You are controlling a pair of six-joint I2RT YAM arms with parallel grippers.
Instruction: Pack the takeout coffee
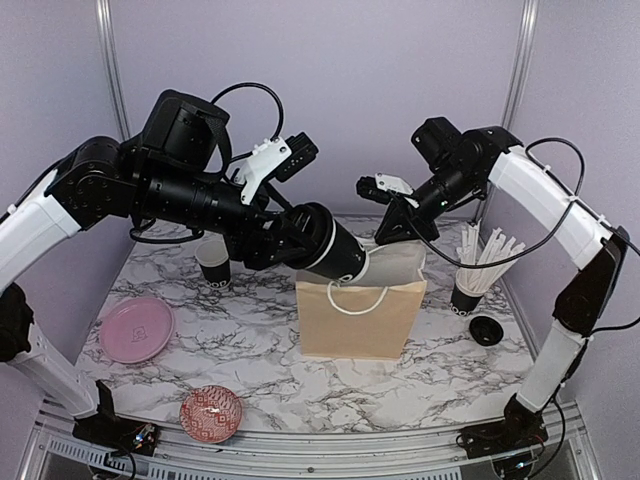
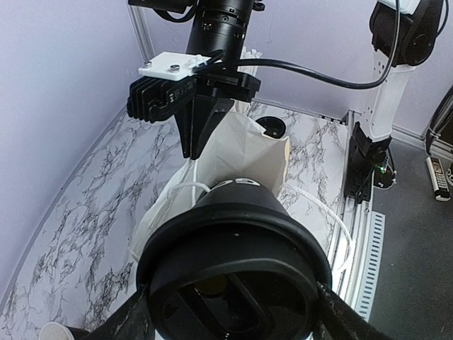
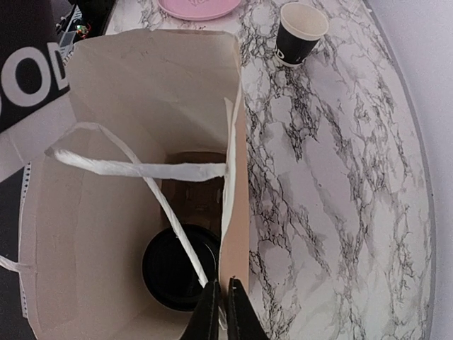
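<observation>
Two dishes sit nearest us on the marble desk [image 1: 250,350]: a red patterned bowl [image 1: 211,413] at the front edge and a pink plate [image 1: 137,328] just behind it to the left. Mid-desk we see a tan paper bag [image 1: 360,320] standing upright with its mouth open and its white handles loose. At its bottom rests one black takeout coffee cup in the bag [image 3: 173,269], viewed from above, its top round and black. The right claw [image 3: 221,312] is pinched closed on the bag's top edge at the back. The left claw [image 1: 312,240] grips the held coffee cup [image 1: 345,260], a black lidded cup with white lettering, tilted on its side just above the bag's left rim and not yet inside. Right of the bag we note a small round black lid [image 1: 486,329] and, just behind it, a black cup of white straws [image 1: 468,290]. Farther back on the left, an open coffee cup on the desk [image 1: 213,265] stands upright, well apart from the bag, partly hidden under the left arm.
</observation>
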